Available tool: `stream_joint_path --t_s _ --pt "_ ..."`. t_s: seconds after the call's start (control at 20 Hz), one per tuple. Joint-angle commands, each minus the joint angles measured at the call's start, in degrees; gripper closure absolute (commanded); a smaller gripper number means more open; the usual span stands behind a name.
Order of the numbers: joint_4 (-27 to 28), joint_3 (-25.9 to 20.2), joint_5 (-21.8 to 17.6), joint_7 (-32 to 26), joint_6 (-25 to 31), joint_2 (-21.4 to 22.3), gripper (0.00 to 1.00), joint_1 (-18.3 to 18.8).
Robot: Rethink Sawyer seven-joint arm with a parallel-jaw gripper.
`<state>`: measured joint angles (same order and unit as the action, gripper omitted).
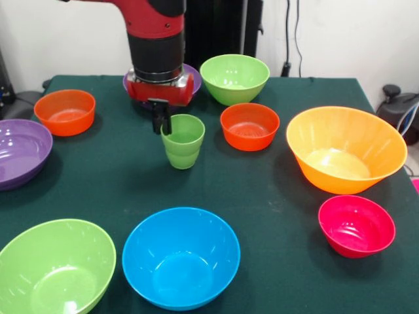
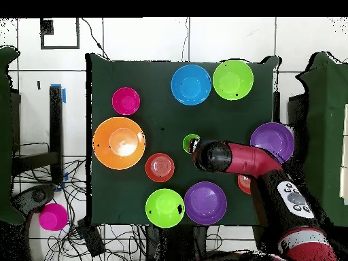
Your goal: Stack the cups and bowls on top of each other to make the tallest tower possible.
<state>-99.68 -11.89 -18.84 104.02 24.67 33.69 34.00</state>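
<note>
Light-green cup, upright mid-tabletop, ringed by unstacked bowls: hand pinching its rim, one finger inside, seemingly to carry it as the tower's base.

Green-clothed table carries nine bowls, one light-green cup, all standing separately.

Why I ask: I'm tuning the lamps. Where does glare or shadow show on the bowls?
Front view: white glare pools inside the large orange bowl and streaks the purple bowl; soft shadows ring the blue bowl. Overhead view: a pale sheen in the large orange bowl's middle and white glare rings in a small red-orange bowl.
</note>
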Motion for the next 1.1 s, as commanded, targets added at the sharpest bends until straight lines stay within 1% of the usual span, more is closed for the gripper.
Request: stream_joint_path --t_s 0.05,0.2,0.35,0.6,0.8,1.1 --pt "5.3 -2.3 -0.3 -0.3 4.1 -3.2 1.0 0.1" --pt "6.2 -2.7 -0.3 -0.4 4.2 -4.1 1.0 0.2" --pt "7.1 -2.4 -0.1 0.7 3.5 -5.1 1.0 -0.4" --pt "5.1 -1.1 0.3 4.5 0.6 -5.7 1.0 -2.4" --pt "4.7 -0.7 1.3 6.4 0.1 -5.9 1.0 -4.0" --pt "4.9 -0.3 1.1 5.7 -0.5 -6.5 1.0 -4.4"
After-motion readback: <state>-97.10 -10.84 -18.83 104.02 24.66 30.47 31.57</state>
